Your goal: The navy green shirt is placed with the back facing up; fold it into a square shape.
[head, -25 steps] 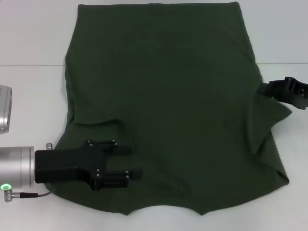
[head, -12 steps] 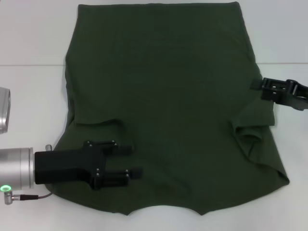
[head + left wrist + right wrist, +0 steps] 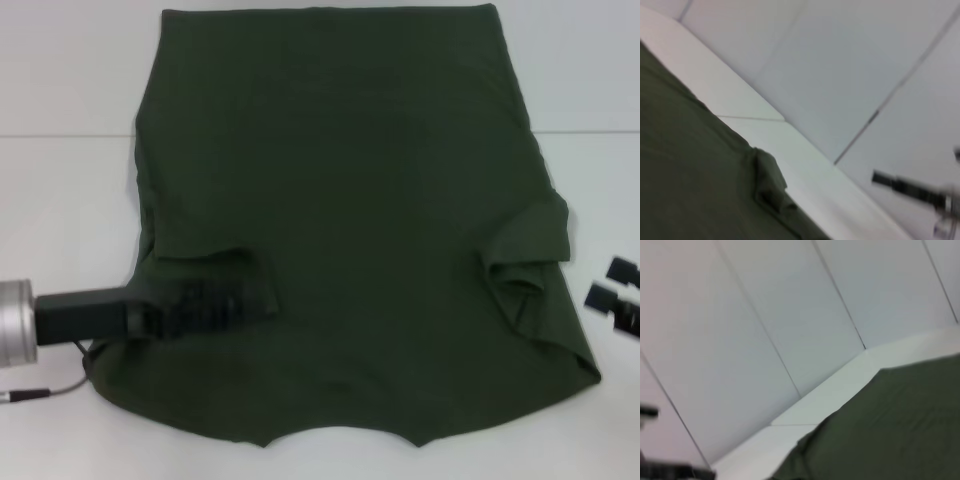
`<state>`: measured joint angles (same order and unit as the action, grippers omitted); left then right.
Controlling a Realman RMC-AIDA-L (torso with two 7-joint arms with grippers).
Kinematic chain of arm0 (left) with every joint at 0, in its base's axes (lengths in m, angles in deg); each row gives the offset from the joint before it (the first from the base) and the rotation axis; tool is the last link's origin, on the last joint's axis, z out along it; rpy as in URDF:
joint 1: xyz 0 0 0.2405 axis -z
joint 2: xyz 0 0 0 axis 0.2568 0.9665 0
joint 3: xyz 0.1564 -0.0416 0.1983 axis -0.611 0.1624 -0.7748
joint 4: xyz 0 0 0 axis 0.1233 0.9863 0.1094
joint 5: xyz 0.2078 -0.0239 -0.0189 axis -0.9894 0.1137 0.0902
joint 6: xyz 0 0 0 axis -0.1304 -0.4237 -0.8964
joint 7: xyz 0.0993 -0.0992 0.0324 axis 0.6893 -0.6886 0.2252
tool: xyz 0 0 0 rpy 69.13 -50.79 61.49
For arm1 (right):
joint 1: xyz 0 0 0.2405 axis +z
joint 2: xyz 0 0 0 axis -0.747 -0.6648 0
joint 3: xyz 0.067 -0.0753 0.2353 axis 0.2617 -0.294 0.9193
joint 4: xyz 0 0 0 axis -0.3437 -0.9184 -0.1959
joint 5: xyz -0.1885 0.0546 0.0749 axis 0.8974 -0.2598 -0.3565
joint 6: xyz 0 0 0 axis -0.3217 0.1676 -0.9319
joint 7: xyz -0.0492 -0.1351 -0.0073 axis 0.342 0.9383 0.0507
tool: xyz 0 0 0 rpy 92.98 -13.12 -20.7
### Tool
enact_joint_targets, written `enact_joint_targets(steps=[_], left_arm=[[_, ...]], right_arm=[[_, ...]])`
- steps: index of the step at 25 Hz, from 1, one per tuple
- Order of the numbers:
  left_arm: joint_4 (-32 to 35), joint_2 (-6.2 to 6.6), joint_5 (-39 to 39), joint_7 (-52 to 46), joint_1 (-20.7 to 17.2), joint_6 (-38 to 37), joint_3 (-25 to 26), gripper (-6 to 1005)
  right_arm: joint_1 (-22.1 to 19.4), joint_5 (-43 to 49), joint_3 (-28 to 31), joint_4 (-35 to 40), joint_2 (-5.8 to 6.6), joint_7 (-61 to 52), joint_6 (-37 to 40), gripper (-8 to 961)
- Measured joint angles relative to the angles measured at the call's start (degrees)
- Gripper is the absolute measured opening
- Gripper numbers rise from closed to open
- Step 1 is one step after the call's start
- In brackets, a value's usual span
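The navy green shirt (image 3: 340, 220) lies flat on the white table, neckline at the near edge. Both sleeves are folded inward onto the body, the left one (image 3: 205, 265) and the right one (image 3: 530, 255). My left gripper (image 3: 235, 300) hovers well above the shirt beside the folded left sleeve, its arm reaching in from the left. My right gripper (image 3: 610, 283) is open and empty, off the shirt over bare table near the right edge. The shirt also shows in the left wrist view (image 3: 690, 175) and in the right wrist view (image 3: 890, 430).
The white table (image 3: 70, 200) shows bare strips on both sides of the shirt, with a seam line across it. The left arm's silver wrist (image 3: 15, 320) and a cable (image 3: 40, 392) lie at the near left. The left wrist view shows the right gripper (image 3: 905, 186) far off.
My right gripper let go of the right sleeve, which now lies folded inward, and drew back right and nearer. My left gripper turned on its side and pulled back left.
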<state>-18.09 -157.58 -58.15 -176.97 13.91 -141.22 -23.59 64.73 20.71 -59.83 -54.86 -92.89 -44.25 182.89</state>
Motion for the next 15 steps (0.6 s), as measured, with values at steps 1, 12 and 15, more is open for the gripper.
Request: enact_joint_targets(steps=[1,12,15], left_arm=[[-0.3,0.37,0.3,-1.2,0.0,-0.3,0.7,750],[1.5,7.93,-5.1,-23.7,-1.0,-6.0,3.0,751],[3.7,9.29,-11.3,-29.9,-1.0,-6.6,4.3,751]], right_arm=[[-1.1,0.0,0.6,0.0,-0.82,3.6,0.4,751],[-5.2,4.8,2.9,-6.8,-3.26,28.3,1.0,936],[-4.6,7.3,2.8,-6.9,-3.52,28.9,0.4,936]])
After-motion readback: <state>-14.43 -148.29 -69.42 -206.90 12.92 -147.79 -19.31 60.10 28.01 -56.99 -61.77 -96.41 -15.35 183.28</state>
